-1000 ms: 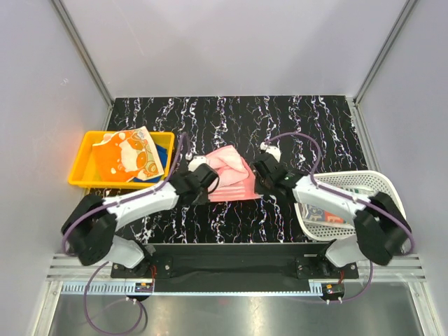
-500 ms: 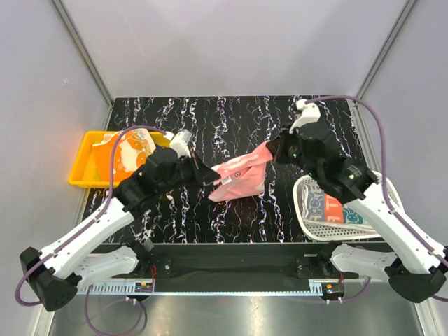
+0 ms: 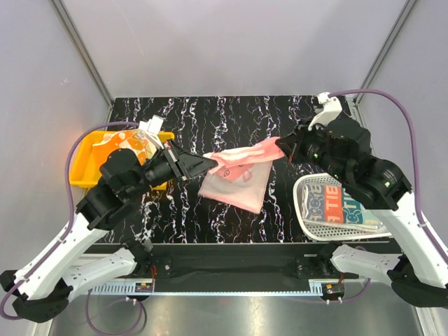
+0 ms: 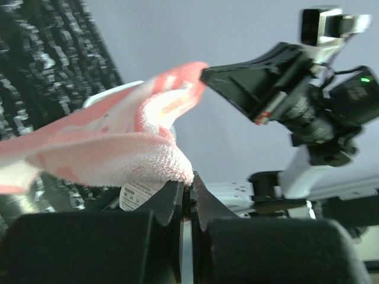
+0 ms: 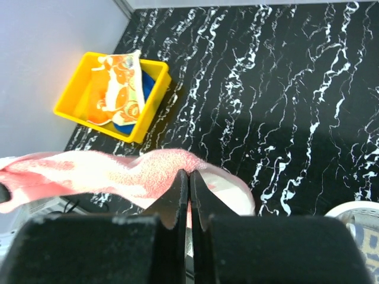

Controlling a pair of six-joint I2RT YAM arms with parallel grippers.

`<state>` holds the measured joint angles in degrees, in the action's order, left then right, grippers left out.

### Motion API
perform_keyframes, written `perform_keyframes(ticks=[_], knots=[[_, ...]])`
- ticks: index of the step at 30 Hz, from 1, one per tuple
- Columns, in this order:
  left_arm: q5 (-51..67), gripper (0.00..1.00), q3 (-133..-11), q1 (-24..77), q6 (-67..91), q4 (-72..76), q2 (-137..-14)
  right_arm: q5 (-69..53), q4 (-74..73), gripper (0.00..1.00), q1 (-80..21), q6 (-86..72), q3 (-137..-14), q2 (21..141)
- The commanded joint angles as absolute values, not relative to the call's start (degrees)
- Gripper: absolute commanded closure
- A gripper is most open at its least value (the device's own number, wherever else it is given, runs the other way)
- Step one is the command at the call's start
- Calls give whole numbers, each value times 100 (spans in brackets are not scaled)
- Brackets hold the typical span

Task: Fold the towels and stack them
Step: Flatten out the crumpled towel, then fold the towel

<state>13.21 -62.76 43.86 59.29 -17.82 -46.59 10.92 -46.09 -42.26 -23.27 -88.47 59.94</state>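
Lifting, change on record: a second ago both my claws sat low and close together at the table [image 3: 231,112], nipping the pink towel [image 3: 234,180]. Now they are raised and spread wide, with the cloth drawn out between them
- my left claw [image 3: 210,163]: closed to a slit on one top corner, the label [image 4: 137,195] just under my fingertips
- my right claw [image 3: 283,148]: pinched tight on the opposite corner
- pink towel: top edge stretched from claw to claw, the rest hanging below both; whether its lower edge touches the table I cannot tell
- meaning, my judgement: the cloth is opened out and ready to be laid flat for a first fold; no fold made in it yet
- yellow tray [image 5: 72,83]: outward of my left claw, holding an orange cartoon towel [image 5: 118,89] over a blue towel [image 5: 146,89], seemingly the stack
- white mesh basket [image 3: 315,225]: below my right claw, toward my base, with a printed towel [image 3: 343,208] waiting inside
- in the way: I see nothing lying under the span; the tray beside my left arm and the basket under my right are what to mind when lowering
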Motion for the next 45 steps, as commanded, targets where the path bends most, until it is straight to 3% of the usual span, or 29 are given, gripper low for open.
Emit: perform_keyframes(ticks=[1,8,13,15,19,21,27,31,38,45], knots=[[1249,100,-6766,4657,6178,-1441,-4535,835,-4772,100,-4210,-2311,-9377,5862],[381,100,-7049,4685,6354,-1599,-4579,1063,-4808,100,-4201,-2250,-9826,6125],[886,100,-6462,3467,6932,-1059,-5008,1283,-4422,100,-4070,-2153,-9485,6854],[1370,100,-6057,2860,7179,-566,-5342,629,-4001,100,-3685,-2153,-9317,7301],[2046,100,-5652,2076,7357,744,-6694,-526,-2946,100,-2438,-2083,-8860,8470],[2179,100,-5957,1708,7339,1262,-7949,-1201,-2270,100,-2120,-2048,-8955,9468],[3304,100,-8223,1214,7365,1987,-11577,-1714,-2346,100,-1468,-2188,-11551,12360],[3638,100,-9298,1143,7391,1810,-12506,-1828,-3065,100,-1319,-2206,-12708,13384],[3639,92,-8731,1099,7172,1468,-12200,-1872,-2884,100,-1301,-2275,-11841,13000],[3665,88,-7324,1081,7014,1424,-11497,-2030,-2286,100,-1371,-2566,-9681,12070]])
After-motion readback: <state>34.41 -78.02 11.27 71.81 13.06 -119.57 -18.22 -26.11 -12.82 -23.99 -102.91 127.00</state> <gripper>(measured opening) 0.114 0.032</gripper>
